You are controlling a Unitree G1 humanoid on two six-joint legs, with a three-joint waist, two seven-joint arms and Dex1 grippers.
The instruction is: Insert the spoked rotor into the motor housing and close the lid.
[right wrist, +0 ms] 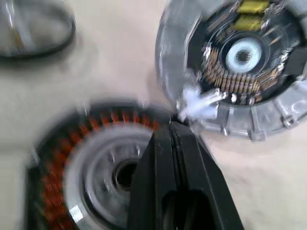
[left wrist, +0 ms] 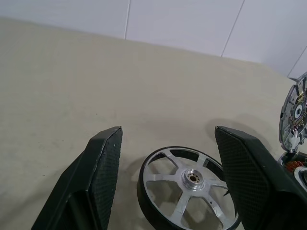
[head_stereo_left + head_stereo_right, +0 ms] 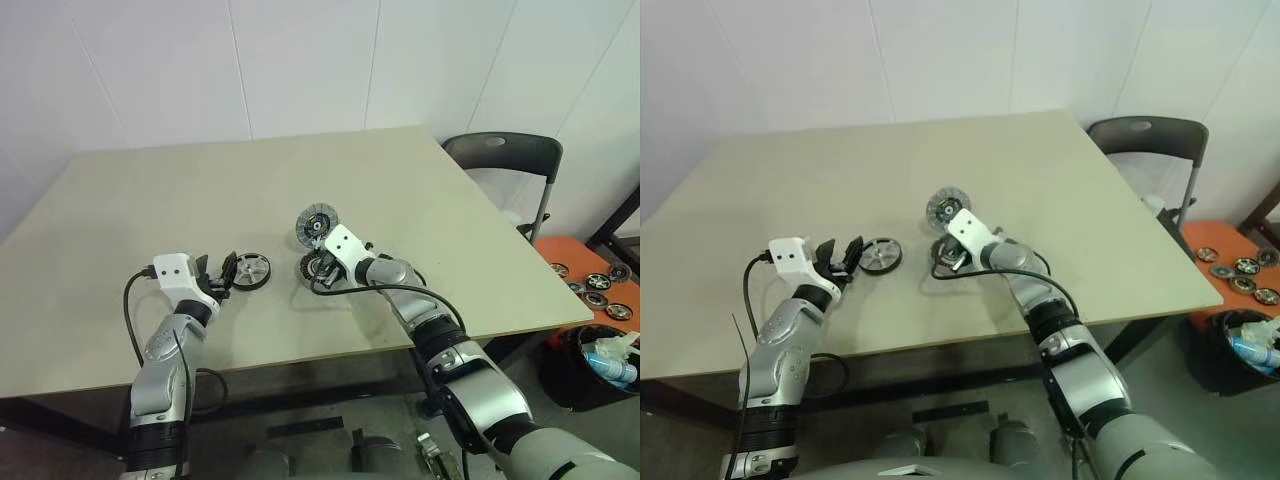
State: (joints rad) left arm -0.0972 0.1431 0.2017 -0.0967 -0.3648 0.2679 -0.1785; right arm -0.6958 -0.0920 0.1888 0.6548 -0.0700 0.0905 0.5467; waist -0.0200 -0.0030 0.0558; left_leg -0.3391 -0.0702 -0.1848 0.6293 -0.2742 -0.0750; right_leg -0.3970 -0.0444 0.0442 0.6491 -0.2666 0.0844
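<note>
Left claw (image 3: 222,272) gapes empty beside the spoked rotor (image 3: 250,271) at centre frame; right claw (image 1: 175,132), pinched shut on nothing, hovers over the motor housing (image 1: 91,172); best grip the rim squarely.

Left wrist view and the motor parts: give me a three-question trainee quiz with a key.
1. True or false: the spoked rotor lies flat on the table between the left end effector's open fingers.
2. Is the lid open or closed?
3. The right end effector is: A open, B shut.

Key: 1 false; 2 open, standing up behind the motor housing; 3 B.
</note>
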